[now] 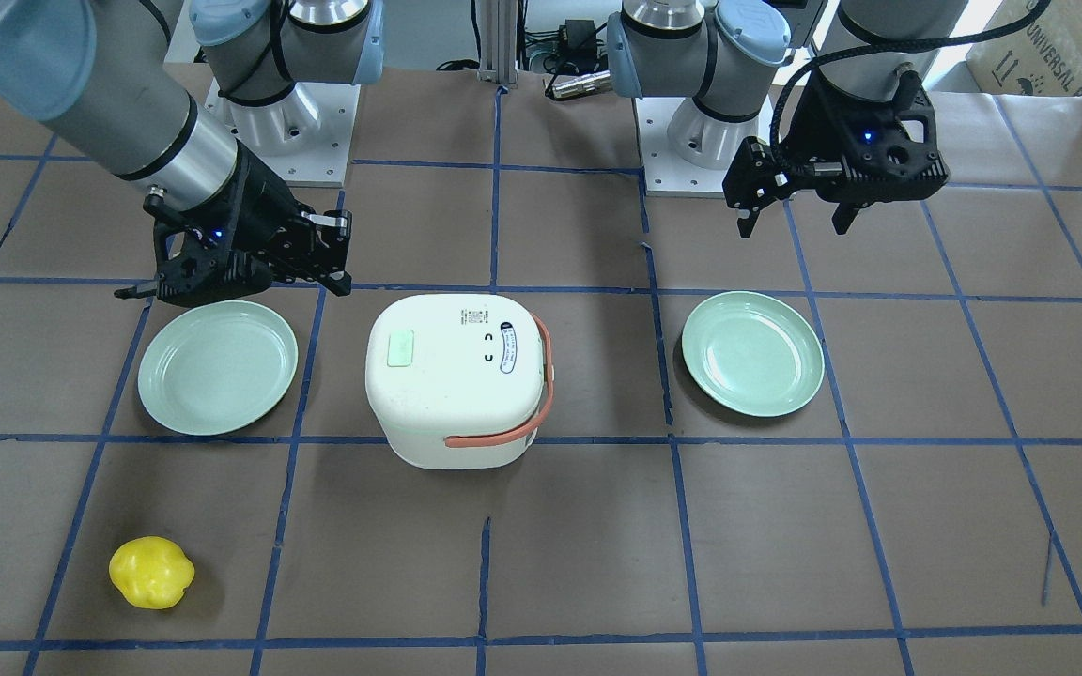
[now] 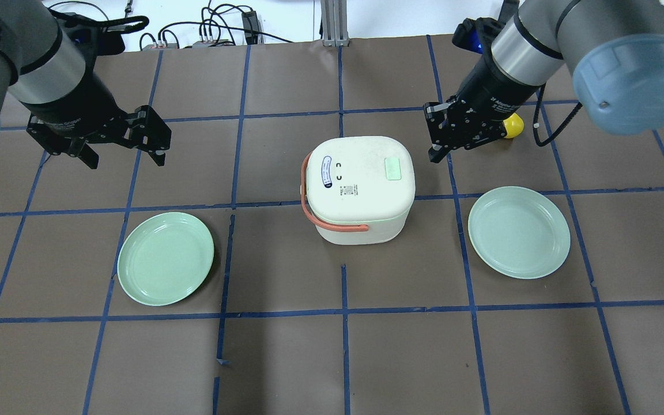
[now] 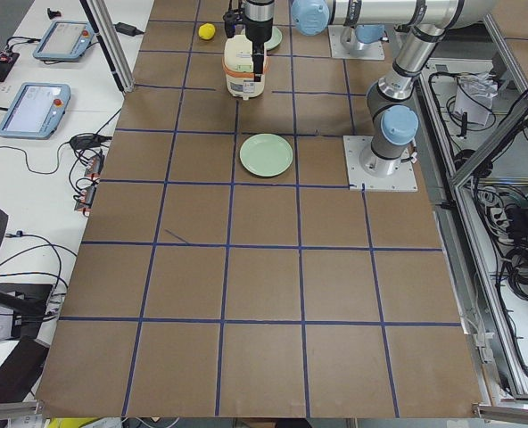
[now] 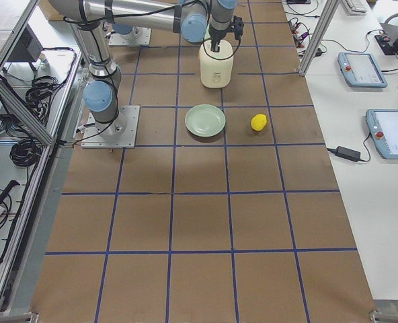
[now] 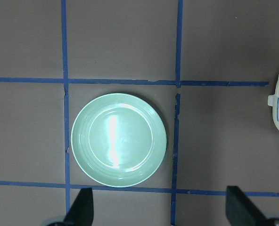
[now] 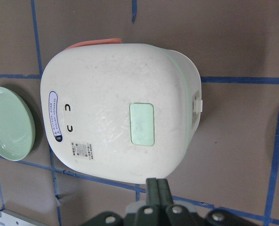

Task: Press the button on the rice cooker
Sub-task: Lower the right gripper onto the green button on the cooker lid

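ok so here's where I'm at, reading the overhead view like a clock face with the cooker at the centre

The white squarish plastic rice cooker (image 2: 358, 190) sits upright about mid tabletop (image 2: 286, 357), which is brown with a blue tape grid. Its lid is down, and its salmon-orange carry handle (image 2: 309, 207) is folded round the 9 o'clock side. The pale green rectangular button (image 2: 393, 170) is on top of the lid, over toward 3 o'clock.

My right jaws are squeezed fully together with nothing between them. They hang at roughly 2 o'clock from the cooker, just beside its corner. In my right wrist view the two fingers (image 6: 152, 188) point at the lid's edge and are not on the button. Whether they touch the shell I can't tell.

My left jaws are spread wide and carry nothing. They are out at around 10 o'clock, well apart from the cooker. From the left wrist view the fingers (image 5: 83, 207) frame a round pale green plate (image 2: 166, 258) that lies flat on the tabletop at about 8 o'clock.

A second matching green plate (image 2: 519, 231) lies at about 4 o'clock. A small lumpy yellow thing (image 1: 151, 572), pepper shaped maybe, sits out past my right jaws at 2 o'clock
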Available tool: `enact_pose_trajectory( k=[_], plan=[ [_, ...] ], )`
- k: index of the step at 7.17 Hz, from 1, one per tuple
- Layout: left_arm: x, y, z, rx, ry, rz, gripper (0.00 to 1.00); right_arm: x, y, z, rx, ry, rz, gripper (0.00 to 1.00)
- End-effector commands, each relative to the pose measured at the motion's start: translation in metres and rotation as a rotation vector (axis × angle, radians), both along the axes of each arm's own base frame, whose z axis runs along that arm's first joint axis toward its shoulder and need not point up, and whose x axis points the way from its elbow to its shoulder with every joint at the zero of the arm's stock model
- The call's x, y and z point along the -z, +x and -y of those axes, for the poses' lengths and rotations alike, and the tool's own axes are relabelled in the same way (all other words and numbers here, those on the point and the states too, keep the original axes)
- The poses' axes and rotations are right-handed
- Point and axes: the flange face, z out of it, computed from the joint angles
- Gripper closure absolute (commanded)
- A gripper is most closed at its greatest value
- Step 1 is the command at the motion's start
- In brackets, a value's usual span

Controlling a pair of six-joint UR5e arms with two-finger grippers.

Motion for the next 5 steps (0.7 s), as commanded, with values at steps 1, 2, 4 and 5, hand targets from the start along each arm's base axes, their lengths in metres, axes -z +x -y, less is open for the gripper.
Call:
enact_pose_trajectory(
  k=[1,2,4,5],
  plan=[
    [0.0,0.0,0.0,0.0,0.0,0.0,0.0,0.021,0.016,-0.003,-0.017,-0.005,0.04,0.95],
    [0.0,0.0,0.0,0.0,0.002,0.0,0.0,0.028,0.02,-0.003,-0.021,-0.019,0.04,0.95],
    [0.0,0.0,0.0,0.0,0.0,0.0,0.0,0.043,0.022,0.009,-0.024,-0.017,0.04,0.95],
    [0.0,0.0,0.0,0.0,0.0,0.0,0.0,0.045,0.022,0.014,-0.024,-0.025,0.042,0.95]
  ],
)
